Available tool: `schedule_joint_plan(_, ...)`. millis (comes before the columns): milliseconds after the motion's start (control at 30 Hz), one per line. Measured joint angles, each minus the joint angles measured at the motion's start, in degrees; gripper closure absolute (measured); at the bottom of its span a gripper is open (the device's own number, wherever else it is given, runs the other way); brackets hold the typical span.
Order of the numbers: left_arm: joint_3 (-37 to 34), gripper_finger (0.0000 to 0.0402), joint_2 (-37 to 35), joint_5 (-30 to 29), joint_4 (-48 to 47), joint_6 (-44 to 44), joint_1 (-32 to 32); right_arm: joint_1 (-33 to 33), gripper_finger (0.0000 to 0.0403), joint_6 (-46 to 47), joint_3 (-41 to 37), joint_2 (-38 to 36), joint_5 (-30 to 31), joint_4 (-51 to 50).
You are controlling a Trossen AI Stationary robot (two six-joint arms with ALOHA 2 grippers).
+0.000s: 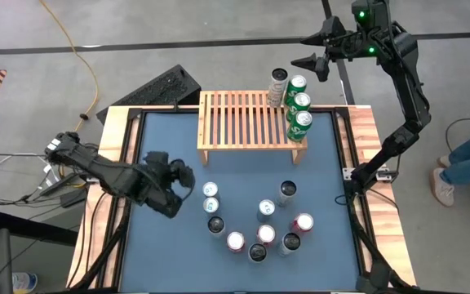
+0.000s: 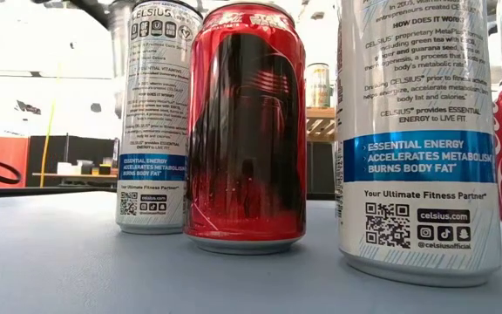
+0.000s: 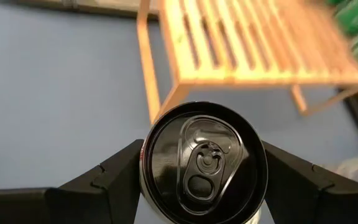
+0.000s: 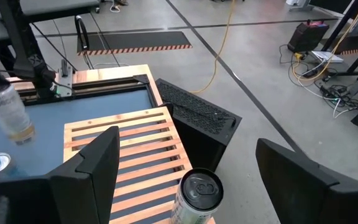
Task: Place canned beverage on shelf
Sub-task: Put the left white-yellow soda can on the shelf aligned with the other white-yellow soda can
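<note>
While left tool (image 3: pixel 204 186) clamps round black-topped can (image 3: pixel 205 163) | slatted wood shelf (image 1: pixel 243 118) | right tool (image 4: pixel 185 168) spread wide

pale slatted wood shelf (image 1: pixel 247 118), glossy metal cans (image 2: pixel 247 131).

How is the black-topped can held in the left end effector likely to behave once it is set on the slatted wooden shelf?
The black-topped aluminium can is probably rigid, its tab looking unopened, so likely full and fairly heavy. Its smooth round wall could slip between the left end effector fingers. On the light-wood slatted shelf, gaps might let the narrow upright can tip.
</note>
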Motion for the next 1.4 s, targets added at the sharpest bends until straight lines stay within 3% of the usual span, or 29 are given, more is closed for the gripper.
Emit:
schedule_joint_plan(133, 5.66, 0.0151, 0.00, -2.30, 0.07, 10.19, 5.12, 0.00, 0.0085, -0.04, -0.02, 0.00, 0.01, -0.01)
schedule_joint_plan(267, 11.63, 0.0151, 0.00, -3.65, 1.43, 25.65, 8.88, 0.01, 0.0085, -1.28, -0.02, 0.00, -0.02, -0.33)
schedule_joint_plan(433, 18.57, 0.0151, 0.00, -2.73, 8.03, 53.60, 11.81, 0.00, 0.0085, -1.61, -0.04, 0.00, -0.02, -0.91)
schedule_joint_plan(533, 21.01, 0.0151, -0.09, 2.01, 15.84, 72.41, 14.04, 0.01, 0.0085, -2.73, -0.04, 0.00, -0.02, -0.92)
schedule_joint_plan(633, 22.30, 0.0149, -0.02, 14.65, 25.88, 86.71, 18.00, 0.00, 0.0085, -3.02, -0.04, 0.00, -0.02, -0.92)
schedule_joint_plan(767, 22.88, 0.0141, 0.00, 39.63, 35.12, 99.93, 25.36, 0.00, 0.0085, -4.27, -0.04, 0.02, -0.02, -0.98)
schedule_joint_plan(933, 22.90, 0.0143, 0.42, 65.72, 40.62, 106.28, 36.69, 0.01, 0.0085, -4.49, -0.04, 0.02, -0.02, -1.24)
schedule_joint_plan(1133, 22.92, 0.0143, 4.30, 96.20, 44.18, 106.05, 49.72, 0.02, 0.0085, -4.48, -0.06, 0.04, -0.26, -1.78)
schedule_joint_plan(1233, 22.92, 0.0143, 7.52, 106.62, 49.09, 106.53, 53.71, 0.40, 0.0085, -4.48, -1.12, 0.00, -1.43, -1.65)
schedule_joint_plan(1400, 22.98, 0.0143, 13.70, 114.33, 55.72, 106.94, 59.36, 1.34, 0.0085, -4.48, -4.04, 0.11, -3.36, -1.26)
